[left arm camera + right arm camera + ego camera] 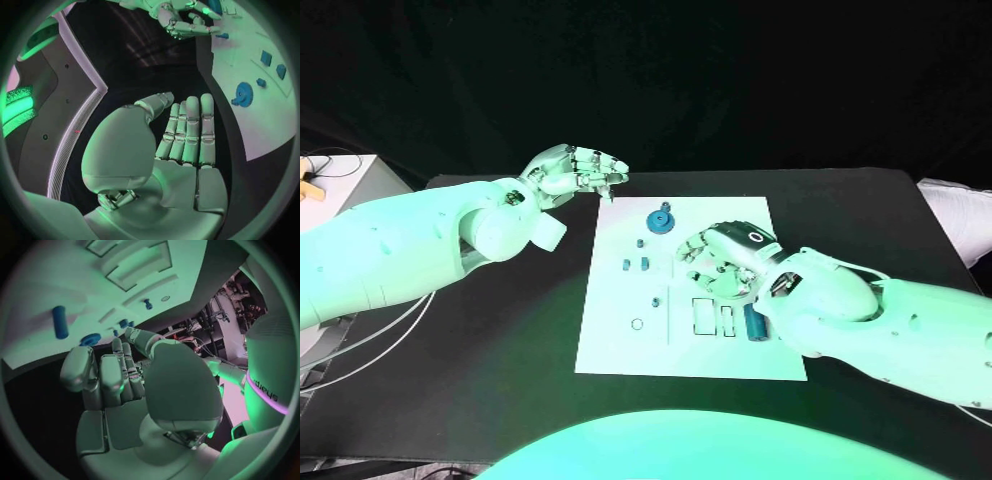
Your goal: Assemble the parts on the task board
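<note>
I've got the task board [625, 340] flat in the middle of the black table [473, 330], parts spread on it. My right hand [721, 262] is over the board's middle-right area, fingers curled downward. I can tell from the head view and its wrist view that it isn't pinching anything. My left hand [574, 170] hangs off the board's far-left corner over bare table. In the left wrist view its fingers [190, 132] are straight and side by side, palm bare, holding nothing.

Parts: a blue gear [659, 219] near the board's far edge, small blue blocks [635, 265] left of my right hand, a blue cylinder [751, 323] lying near the right edge beside the rectangular recesses [711, 318], and a small round outline toward the left edge that's only marked on the board, not a part.

Handling guess: these look like small rigid plastic pieces, light and stiff, not fragile, probably a bit slick against metal fingertips. I'd take the gear by its rim or raised hub, the cylinder across its middle and the blocks by opposite faces. They're small, so thumb-and-finger pinches only.

Containers: only the board's own recesses. The rectangular slots by the cylinder are empty. In the right wrist view the larger stepped recesses [134, 262] look vacant.
</note>
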{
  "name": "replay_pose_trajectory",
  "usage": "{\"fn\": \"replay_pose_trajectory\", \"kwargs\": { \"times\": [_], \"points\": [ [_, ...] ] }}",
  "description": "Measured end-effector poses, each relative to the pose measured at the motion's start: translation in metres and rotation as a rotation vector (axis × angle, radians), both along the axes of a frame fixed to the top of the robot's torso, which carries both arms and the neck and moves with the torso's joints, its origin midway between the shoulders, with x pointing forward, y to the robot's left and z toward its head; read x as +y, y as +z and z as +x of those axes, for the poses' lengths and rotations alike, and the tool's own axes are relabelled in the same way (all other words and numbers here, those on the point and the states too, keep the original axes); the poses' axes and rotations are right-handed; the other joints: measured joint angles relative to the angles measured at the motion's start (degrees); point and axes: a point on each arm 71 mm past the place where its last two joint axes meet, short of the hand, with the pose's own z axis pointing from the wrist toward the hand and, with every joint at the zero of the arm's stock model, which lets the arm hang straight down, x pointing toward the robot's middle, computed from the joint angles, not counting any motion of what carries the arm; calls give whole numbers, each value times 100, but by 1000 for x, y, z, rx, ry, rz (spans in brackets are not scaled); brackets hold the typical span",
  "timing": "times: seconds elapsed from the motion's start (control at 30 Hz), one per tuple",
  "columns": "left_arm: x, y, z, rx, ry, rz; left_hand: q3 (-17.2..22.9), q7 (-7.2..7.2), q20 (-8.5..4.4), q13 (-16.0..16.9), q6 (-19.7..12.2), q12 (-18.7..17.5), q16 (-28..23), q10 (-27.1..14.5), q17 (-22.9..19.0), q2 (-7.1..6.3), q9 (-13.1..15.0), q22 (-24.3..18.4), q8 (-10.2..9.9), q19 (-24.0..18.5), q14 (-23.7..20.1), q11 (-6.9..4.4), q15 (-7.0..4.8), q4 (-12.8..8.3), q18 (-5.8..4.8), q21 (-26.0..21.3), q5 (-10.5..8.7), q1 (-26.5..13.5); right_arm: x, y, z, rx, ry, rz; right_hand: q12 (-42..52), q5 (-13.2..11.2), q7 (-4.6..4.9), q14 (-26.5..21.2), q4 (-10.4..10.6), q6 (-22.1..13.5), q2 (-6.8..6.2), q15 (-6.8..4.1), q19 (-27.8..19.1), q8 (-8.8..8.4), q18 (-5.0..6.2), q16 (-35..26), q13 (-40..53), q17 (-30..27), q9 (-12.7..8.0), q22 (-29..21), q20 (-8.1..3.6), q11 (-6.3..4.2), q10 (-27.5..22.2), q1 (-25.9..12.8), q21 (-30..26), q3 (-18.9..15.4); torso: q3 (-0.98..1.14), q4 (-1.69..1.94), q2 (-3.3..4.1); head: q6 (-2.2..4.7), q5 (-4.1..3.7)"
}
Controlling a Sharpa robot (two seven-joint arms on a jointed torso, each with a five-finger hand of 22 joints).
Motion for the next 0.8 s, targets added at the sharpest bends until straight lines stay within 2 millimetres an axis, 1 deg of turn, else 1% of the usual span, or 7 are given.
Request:
{"fn": "replay_pose_trajectory", "kwargs": {
  "times": [0.13,0.23,0.3,0.37,0.5,0.67,0.8],
  "points": [
    [0,0,0,1,0,1,0,0,0,-6,0,0,0,0,-8,0,0,-8,-20,0,0,0,0,0,0,0,0,0,-27,18,16,19,-54,-16,0,0,0,28,54,0,-82,-13,44,0,-1,58,-9,77,0,72,4,0,0,-82,122,-54,-4,-3,-2,0,-52],
    [0,-1,0,2,0,1,0,0,0,-7,0,0,0,0,-8,0,0,-8,-20,0,0,0,0,0,0,0,0,0,-42,24,24,36,-78,-38,0,0,0,48,77,0,-120,8,45,-2,-1,101,-17,92,-7,90,4,0,-2,-120,124,-128,-4,-3,-3,0,-83],
    [0,-1,0,2,-1,1,0,0,0,-6,0,0,0,0,-8,0,0,-8,-20,0,0,0,0,0,1,0,0,0,-50,25,29,44,-90,-55,0,-89,-14,69,110,-17,-120,-13,66,-34,-1,144,-17,106,-9,111,-17,-6,-74,-120,163,-245,-4,-1,-2,0,-103],
    [0,-1,0,3,-1,1,0,0,0,-6,0,0,0,0,-8,0,0,-8,-20,0,0,0,0,0,1,0,0,0,-55,25,32,49,-98,-71,0,-189,-20,69,142,-23,-120,-13,66,-68,-1,144,-17,107,-24,120,-17,-3,-149,-120,164,-364,0,2,1,0,-118],
    [0,-1,0,4,-2,1,0,0,0,-6,0,0,0,0,-8,0,0,-8,-20,0,0,0,0,0,1,0,0,0,-60,23,35,55,-100,-99,0,-252,-72,69,210,-77,-119,-13,66,-122,-1,144,-17,56,-52,117,-17,-2,-232,-119,164,-644,5,8,11,0,-137],
    [0,-2,0,6,-2,1,0,0,0,-6,0,0,0,0,-8,0,0,-8,-20,0,0,0,0,0,1,0,0,0,-61,18,37,55,-89,-143,45,-274,-86,66,409,-101,25,-11,66,-217,-1,144,-17,-66,-107,64,-17,36,-415,180,35,-1317,6,14,15,0,-145],
    [0,-3,0,8,-4,1,0,0,0,-6,0,0,0,0,-7,0,0,-8,-20,0,0,0,0,0,0,0,0,0,-59,14,37,54,-78,-171,87,-274,-86,46,554,-101,111,10,66,-241,0,164,-16,-94,-136,63,-17,29,-425,329,2,-1642,4,15,15,0,-146]
  ]
}}
